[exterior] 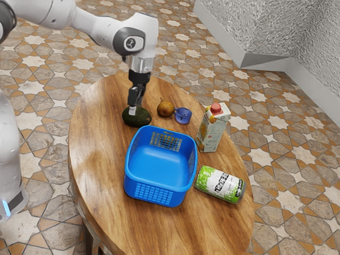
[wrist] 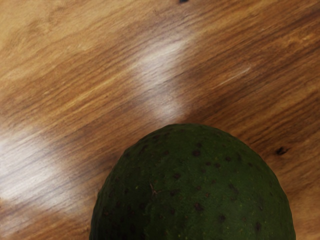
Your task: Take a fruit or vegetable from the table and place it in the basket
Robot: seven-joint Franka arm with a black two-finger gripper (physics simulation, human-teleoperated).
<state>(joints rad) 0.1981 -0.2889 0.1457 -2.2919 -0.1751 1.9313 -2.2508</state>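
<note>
Dark green, the avocado (exterior: 140,117) lies just under the pincer (exterior: 133,110).

In the exterior view I see a small, see-through blue-violet cup (exterior: 183,116), its handle toward that view's left. Near it, an upright drink carton (exterior: 211,131) shows me pale sides with orange and green print and a red cap (exterior: 216,108) on top. Near the carton, and farther from the cup, lies a green-and-white can (exterior: 220,185) on its side, dark lettering around it. Below all three I see a floor (exterior: 287,133) of stone-coloured tiles with pale stars and orange-brown pieces. Beyond rises a rough grey wall (exterior: 281,26) with a smooth baseboard (exterior: 265,62).
</note>
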